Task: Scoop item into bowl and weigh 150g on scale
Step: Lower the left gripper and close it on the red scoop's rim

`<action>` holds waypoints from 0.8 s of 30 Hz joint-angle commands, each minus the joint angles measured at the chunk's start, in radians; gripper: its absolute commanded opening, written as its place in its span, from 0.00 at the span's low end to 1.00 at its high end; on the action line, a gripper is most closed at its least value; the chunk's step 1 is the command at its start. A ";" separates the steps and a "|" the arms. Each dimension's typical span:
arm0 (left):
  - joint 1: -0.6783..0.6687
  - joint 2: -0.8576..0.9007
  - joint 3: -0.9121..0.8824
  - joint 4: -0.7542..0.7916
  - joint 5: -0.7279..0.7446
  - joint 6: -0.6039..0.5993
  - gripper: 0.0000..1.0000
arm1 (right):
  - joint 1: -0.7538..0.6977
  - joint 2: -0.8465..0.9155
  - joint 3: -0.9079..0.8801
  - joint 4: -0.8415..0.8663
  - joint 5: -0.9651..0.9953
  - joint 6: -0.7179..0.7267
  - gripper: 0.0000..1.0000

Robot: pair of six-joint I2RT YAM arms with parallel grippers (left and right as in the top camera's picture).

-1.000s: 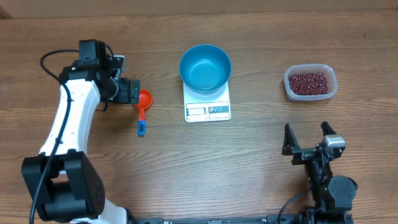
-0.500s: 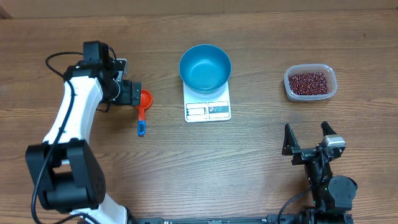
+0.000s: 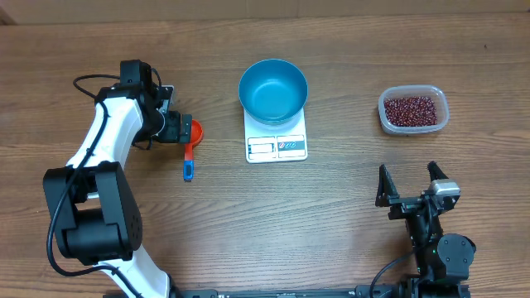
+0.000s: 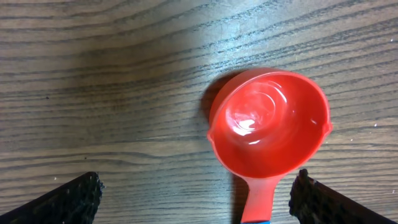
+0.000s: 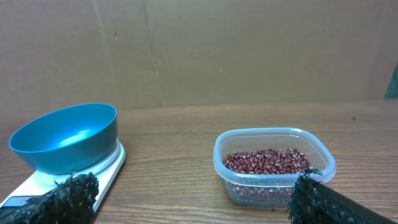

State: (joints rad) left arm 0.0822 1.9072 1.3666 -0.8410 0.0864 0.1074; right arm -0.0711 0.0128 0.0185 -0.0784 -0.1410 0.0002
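The item, a heap of small dark red-brown beans [image 3: 411, 109] [image 5: 267, 160], lies in a clear plastic tub [image 3: 435, 122] [image 5: 273, 140] at the right. The blue bowl [image 3: 273, 89] [image 5: 65, 137] stands empty on the white scale [image 3: 277, 146] [image 5: 106, 168]. An orange-red scoop [image 3: 195, 132] [image 4: 268, 121] with a blue handle end lies on the table left of the scale. My left gripper [image 3: 184, 131] [image 4: 196, 202] hangs open over it, its fingers either side of the handle's neck, not touching. My right gripper [image 3: 410, 186] [image 5: 186, 205] is open, empty, near the front edge.
The scoop's handle [image 3: 188, 170] points toward the table's front. A brown cardboard wall [image 5: 199, 50] stands behind the table. Bare wood lies between the scale and the tub.
My left arm has swung a little to the right and its gripper has slid further over the scoop. The right arm, bowl, scale and tub have not moved.
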 commanded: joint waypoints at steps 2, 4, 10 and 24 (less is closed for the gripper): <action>0.003 0.007 -0.005 0.003 0.010 -0.010 0.99 | 0.003 -0.011 -0.011 0.005 0.010 0.003 1.00; 0.003 0.016 -0.005 0.006 0.006 -0.010 1.00 | 0.003 -0.011 -0.011 0.005 0.010 0.002 1.00; 0.003 0.060 -0.005 0.011 -0.016 -0.010 1.00 | 0.003 -0.011 -0.011 0.005 0.010 0.003 1.00; 0.003 0.068 -0.005 0.037 -0.020 -0.010 1.00 | 0.004 -0.011 -0.011 0.005 0.010 0.003 1.00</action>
State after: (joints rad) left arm 0.0822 1.9659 1.3659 -0.8108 0.0750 0.1074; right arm -0.0711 0.0128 0.0185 -0.0784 -0.1410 -0.0002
